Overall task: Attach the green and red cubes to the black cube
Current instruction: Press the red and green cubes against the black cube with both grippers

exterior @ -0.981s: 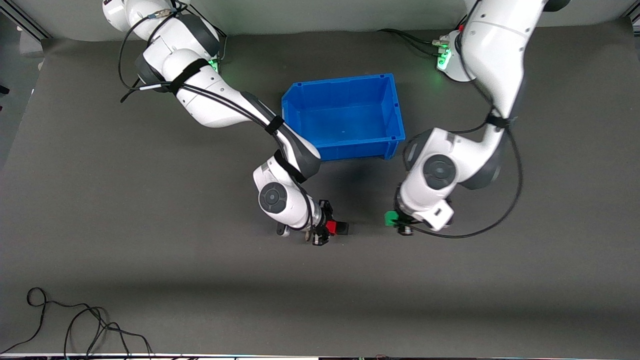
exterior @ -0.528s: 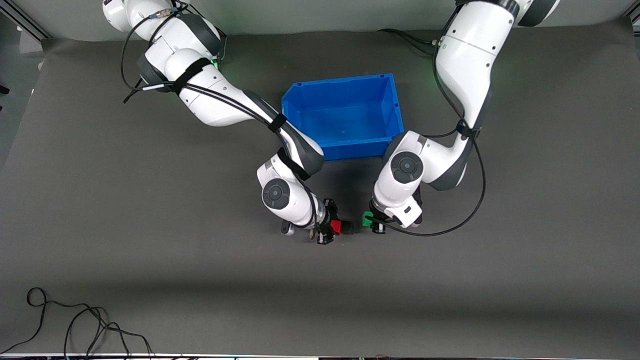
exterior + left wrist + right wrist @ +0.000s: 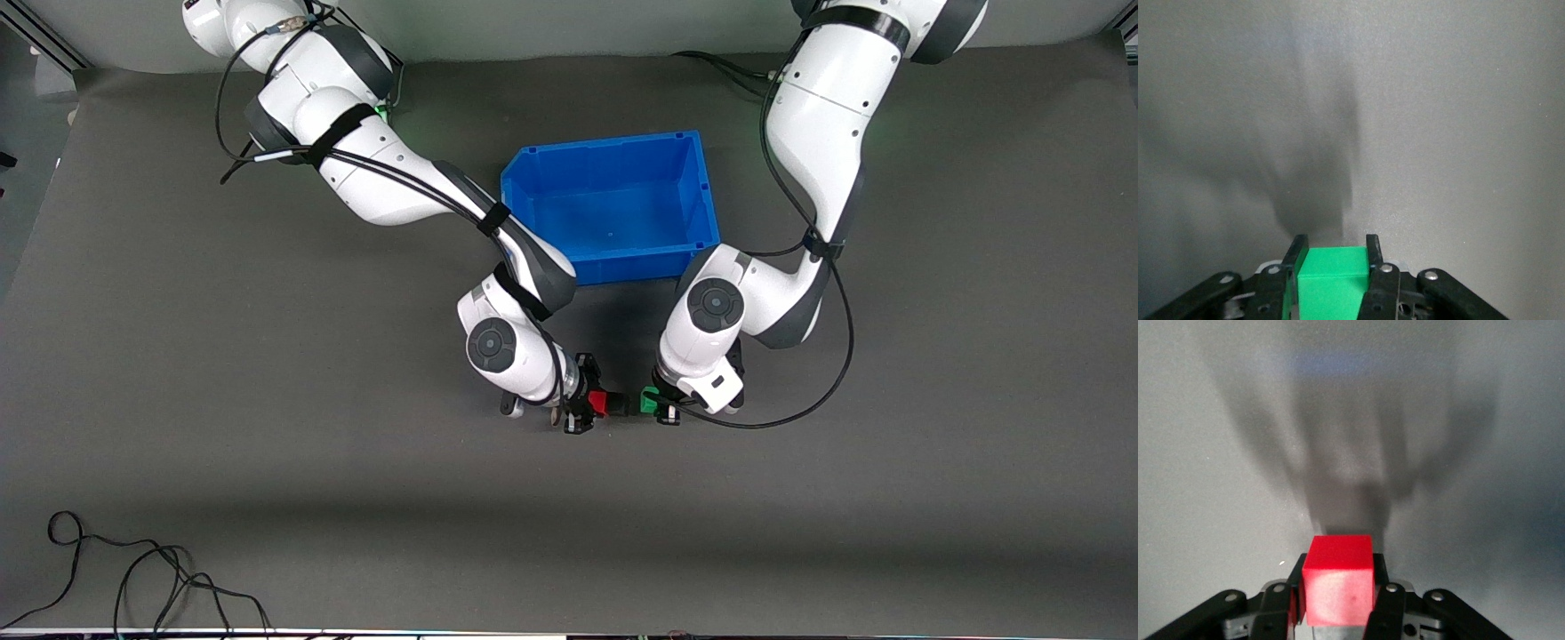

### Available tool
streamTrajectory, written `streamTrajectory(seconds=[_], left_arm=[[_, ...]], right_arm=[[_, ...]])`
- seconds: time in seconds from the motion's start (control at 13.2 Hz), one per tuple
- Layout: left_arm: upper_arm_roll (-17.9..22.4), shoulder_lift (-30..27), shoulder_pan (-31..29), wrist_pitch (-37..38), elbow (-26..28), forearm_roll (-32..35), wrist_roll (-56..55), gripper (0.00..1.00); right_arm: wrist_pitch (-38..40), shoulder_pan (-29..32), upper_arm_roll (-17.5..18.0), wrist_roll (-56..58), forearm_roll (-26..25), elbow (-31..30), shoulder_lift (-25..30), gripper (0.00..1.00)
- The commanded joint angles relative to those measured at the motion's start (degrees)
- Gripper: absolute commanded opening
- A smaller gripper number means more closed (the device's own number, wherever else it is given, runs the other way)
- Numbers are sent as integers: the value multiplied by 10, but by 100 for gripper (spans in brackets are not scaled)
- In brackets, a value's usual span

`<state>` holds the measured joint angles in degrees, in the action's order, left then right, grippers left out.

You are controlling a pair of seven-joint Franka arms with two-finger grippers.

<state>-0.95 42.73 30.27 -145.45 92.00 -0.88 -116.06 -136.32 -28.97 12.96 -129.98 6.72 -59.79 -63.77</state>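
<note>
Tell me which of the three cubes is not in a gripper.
The black cube. It sits between the other two; the right gripper holds the red cube, and the left gripper holds the green cube.

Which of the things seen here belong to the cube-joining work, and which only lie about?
Belong to the work:
- red cube, held in the right tool
- black cube, between the two coloured cubes
- green cube, held in the left tool

Only lying about:
- blue bin, farther from the front camera than the cubes
- black cable, near the table's front edge
</note>
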Motion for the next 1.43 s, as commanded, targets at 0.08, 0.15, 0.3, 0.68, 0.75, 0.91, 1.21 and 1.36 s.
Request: streamTrajectory(seconds=[0.08,0.15,0.3,0.68,0.75,0.91,1.21,1.36], left_arm=[[9,29,9,-2,-42,7,-4,0],[9,35,10,-1,-51,7,-5,0],[9,40,11,-1,-56,8,-5,0],[9,45,15,0,-58,14,-4,0],[9,46,15,-1,-58,15,-3,11],[9,49,16,-1,-58,15,-2,22],[9,52,20,2,-57,15,-4,4],[9,53,23,9,-57,15,-5,4]], right_arm=[[-7,-7,-2,-9,5,18,-11,17],[-7,-6,-2,-8,5,18,-11,17],[-8,-6,-4,-5,4,15,-13,17],[-7,-7,-3,-8,4,18,-18,17],[-7,-6,-3,-6,4,18,-19,18],[-7,-6,-3,-7,4,18,-20,18],[-7,-6,-3,-7,4,19,-20,18],[-7,-6,-3,-8,4,19,-19,47]])
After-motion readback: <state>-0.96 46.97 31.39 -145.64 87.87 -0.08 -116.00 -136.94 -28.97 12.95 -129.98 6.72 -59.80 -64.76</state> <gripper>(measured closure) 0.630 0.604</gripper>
